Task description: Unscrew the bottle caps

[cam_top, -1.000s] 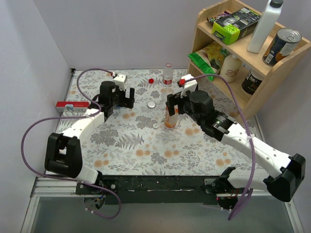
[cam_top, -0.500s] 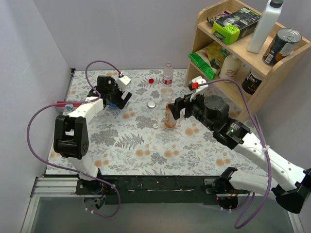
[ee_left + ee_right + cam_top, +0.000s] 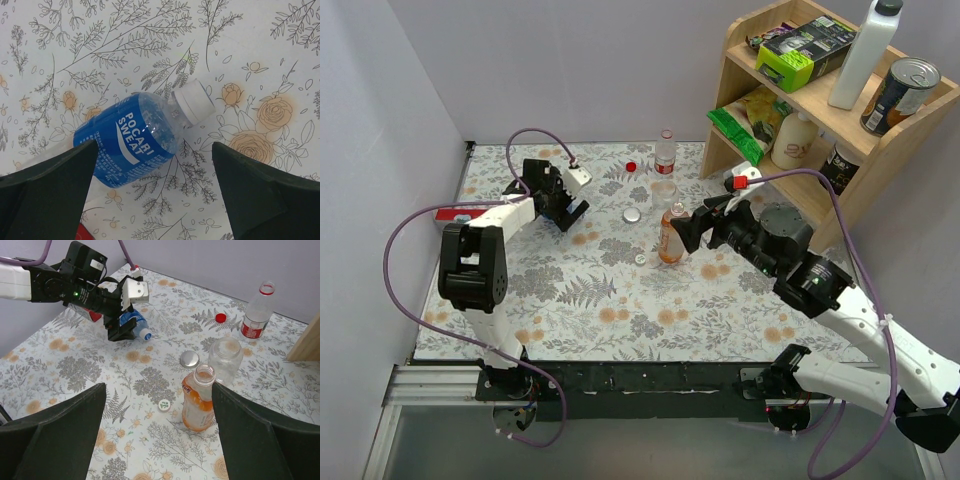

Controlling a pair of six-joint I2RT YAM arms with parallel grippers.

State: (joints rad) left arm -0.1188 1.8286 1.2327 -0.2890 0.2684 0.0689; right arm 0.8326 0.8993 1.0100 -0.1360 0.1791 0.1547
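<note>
The floral bench (image 3: 620,320) fills the middle of the top view, with a wooden shelf (image 3: 840,140) at the upper right. The left arm reaches to the upper left of that frame. There the left hand (image 3: 155,150) hangs with its fingers spread wide on either side of the blue-labelled bottle (image 3: 125,145), which lies on its side on the bench; whether a finger touches it I cannot tell. The right hand (image 3: 159,389), also spread and holding nothing, sits just right of the orange bottle (image 3: 670,240) at centre. Above that in the frame stand the squat clear bottle (image 3: 663,190) and the red-labelled bottle (image 3: 665,152); all three are open-mouthed. Their caps lie loose on the bench: the silver cap (image 3: 633,214), the red cap (image 3: 631,166) and the small white cap (image 3: 640,259). Only the bluish-white cap (image 3: 192,100) sits on its bottle, so it looks like the last one left to unscrew. That bottle is round and lies free, so a finger closing off-centre would likely roll or skid it away. Gripped by one hand alone, the whole bottle might turn with its cap. If the right hand crosses over to help, it could clip the open orange bottle and spill it. Compared with a second ago, the right hand has risen a little beside the orange bottle. The left hand has come down toward the bench and turned. The upright bottles and loose caps have not shifted.
</note>
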